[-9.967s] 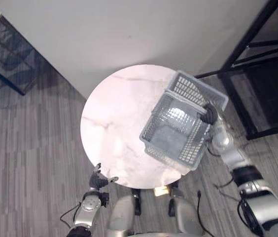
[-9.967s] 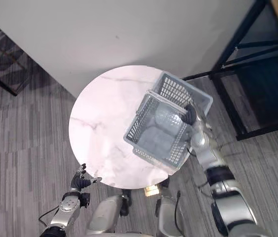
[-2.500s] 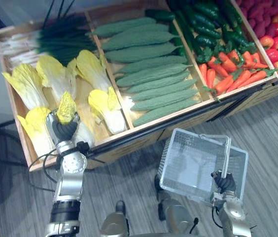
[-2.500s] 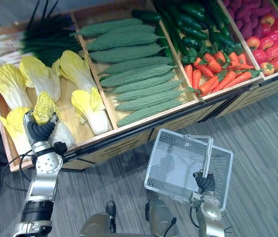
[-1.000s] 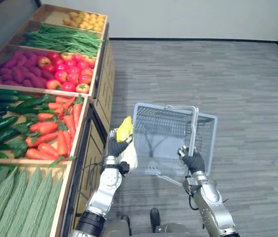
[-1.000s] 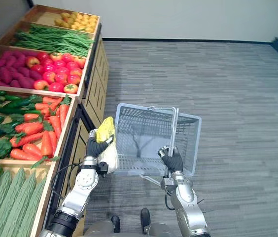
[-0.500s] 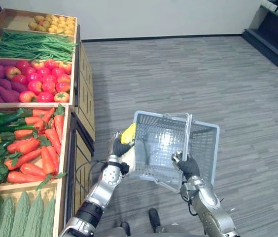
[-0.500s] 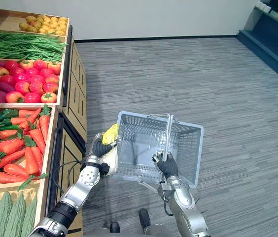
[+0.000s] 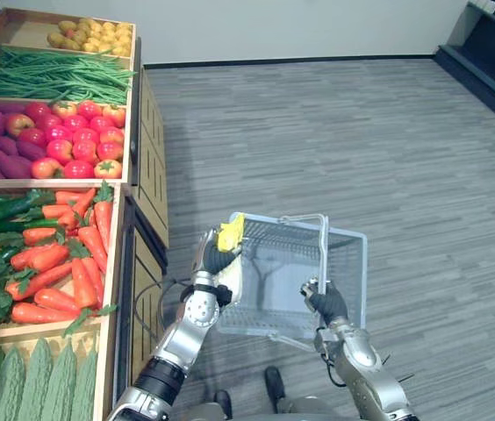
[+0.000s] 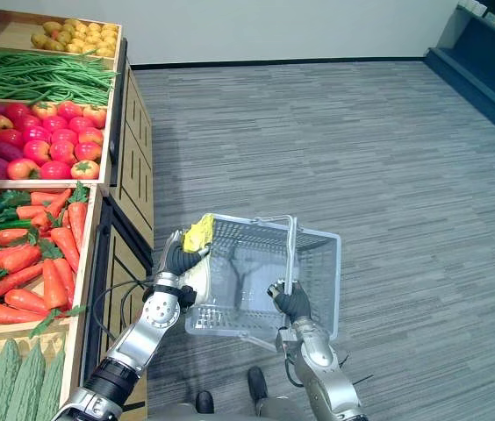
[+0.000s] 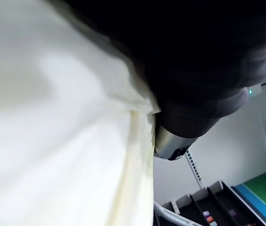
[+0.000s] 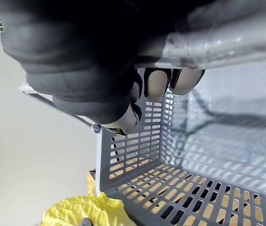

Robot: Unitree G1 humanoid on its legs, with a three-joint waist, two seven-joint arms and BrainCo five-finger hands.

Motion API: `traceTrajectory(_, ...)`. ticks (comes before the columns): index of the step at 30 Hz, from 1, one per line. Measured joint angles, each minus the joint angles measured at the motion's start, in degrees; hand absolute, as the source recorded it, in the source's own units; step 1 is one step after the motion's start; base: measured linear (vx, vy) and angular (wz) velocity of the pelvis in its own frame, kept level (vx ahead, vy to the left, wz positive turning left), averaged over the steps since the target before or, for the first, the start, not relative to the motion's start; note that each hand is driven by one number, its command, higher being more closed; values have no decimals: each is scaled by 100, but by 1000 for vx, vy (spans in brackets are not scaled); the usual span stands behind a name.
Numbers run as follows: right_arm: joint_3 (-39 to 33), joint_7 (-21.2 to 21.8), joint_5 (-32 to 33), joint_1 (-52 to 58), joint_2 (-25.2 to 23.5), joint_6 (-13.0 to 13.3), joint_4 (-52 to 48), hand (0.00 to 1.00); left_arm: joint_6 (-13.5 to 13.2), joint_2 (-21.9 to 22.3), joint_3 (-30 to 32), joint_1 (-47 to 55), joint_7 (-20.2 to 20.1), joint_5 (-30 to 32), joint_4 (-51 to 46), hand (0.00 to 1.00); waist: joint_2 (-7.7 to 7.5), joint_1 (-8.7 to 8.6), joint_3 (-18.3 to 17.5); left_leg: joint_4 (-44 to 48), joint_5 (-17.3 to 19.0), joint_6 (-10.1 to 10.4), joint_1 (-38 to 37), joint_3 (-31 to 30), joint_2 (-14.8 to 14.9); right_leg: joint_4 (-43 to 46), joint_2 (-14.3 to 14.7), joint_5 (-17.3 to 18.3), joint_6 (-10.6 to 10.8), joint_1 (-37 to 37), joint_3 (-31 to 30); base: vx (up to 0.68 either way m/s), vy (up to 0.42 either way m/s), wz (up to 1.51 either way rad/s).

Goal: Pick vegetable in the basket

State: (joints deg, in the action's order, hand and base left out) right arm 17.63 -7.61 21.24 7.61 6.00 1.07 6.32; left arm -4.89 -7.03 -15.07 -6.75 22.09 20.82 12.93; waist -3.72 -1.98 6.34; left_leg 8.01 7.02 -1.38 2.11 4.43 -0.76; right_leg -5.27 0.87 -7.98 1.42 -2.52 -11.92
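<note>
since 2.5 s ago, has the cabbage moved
Hardly: the left hand still holds the cabbage at the basket's left rim.

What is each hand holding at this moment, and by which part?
The left hand holds a napa cabbage round its middle, yellow tip above, pale base below. The right hand holds the grey basket by its handle.

Grocery shop, produce section. Wooden display bins (image 9: pixel 153 158) hold stock sorted by kind: carrots (image 9: pixel 59 254), tomatoes (image 9: pixel 76 140), green beans (image 9: pixel 50 77), cucumbers (image 9: pixel 2 210), bitter gourds (image 9: pixel 19 390), potatoes (image 9: pixel 85 33). Grey aisle floor (image 9: pixel 362 123) runs alongside. Grey plastic shopping basket (image 9: pixel 353 272) fits too.
</note>
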Motion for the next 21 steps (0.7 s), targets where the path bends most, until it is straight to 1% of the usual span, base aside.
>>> traceTrajectory(6, 35, 38, 11, 2, -108, -46, 159, 100, -3, 127, -5, 248, -82, -111, -2, 100, -56, 3, -39, -29, -1, 0, -4, -49, -25, 4, -28, 15, 21, 22, 58, -36, 41, 6)
traceTrajectory(12, 101, 158, 119, -12, -103, -45, 158, 100, -5, 132, -17, 290, -89, -241, 185, 100, -103, -6, -86, -27, -1, 1, -4, -32, -25, -1, -29, 18, 24, 6, 55, -11, 17, -1)
traceTrajectory(17, 345, 181, 463, -89, -50, -48, 153, 100, 3, 133, -77, 176, -99, -202, 647, 100, -131, -17, -105, -4, -1, 0, 44, 19, -25, 2, -28, 17, 25, -57, 37, -9, 29, -5)
traceTrajectory(21, 536, 206, 834, -128, -22, -48, 147, 100, 5, 130, -236, -84, -206, -40, 1071, 100, -139, -20, -110, 1, -1, 0, 52, 25, -25, 5, -27, 16, 25, -69, 20, -2, 8, 0)
